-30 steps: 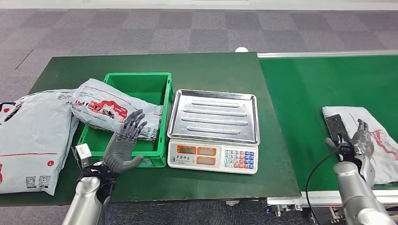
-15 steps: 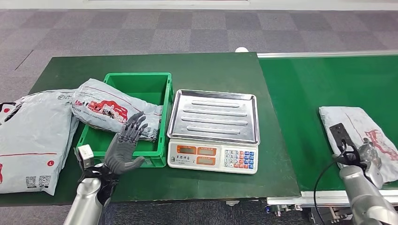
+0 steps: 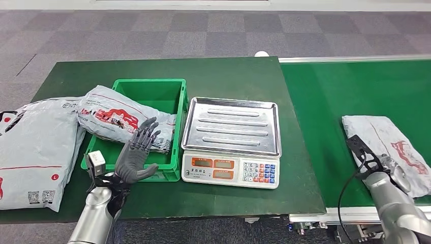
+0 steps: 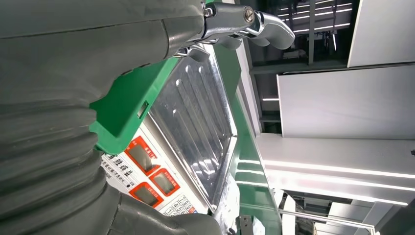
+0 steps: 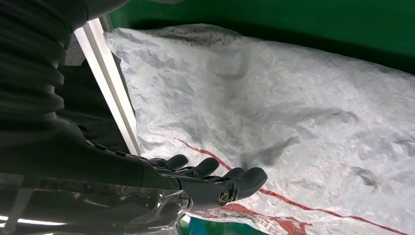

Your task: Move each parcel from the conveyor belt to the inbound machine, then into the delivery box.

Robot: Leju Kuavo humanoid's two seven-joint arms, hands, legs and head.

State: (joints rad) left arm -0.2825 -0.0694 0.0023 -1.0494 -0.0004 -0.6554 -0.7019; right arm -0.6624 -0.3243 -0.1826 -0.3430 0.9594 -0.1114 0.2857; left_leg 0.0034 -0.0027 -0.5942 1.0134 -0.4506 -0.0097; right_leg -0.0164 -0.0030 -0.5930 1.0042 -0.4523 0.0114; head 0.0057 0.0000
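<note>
A grey parcel with red print lies on the green conveyor belt at the right. My right hand hovers over its near edge, with its fingers stretched out just above the wrinkled parcel and gripping nothing. The scale with its steel tray stands empty at the table's middle. To its left the green delivery box has a parcel lying across its left rim. My left hand is raised, fingers spread, over the box's front wall.
A large grey parcel lies on the table left of the box. The left wrist view looks past the box corner along the scale tray. A metal rail edges the belt on my side.
The parcel on the belt has drifted left. My right hand has drawn back toward the belt's near edge. My left hand has barely moved.
</note>
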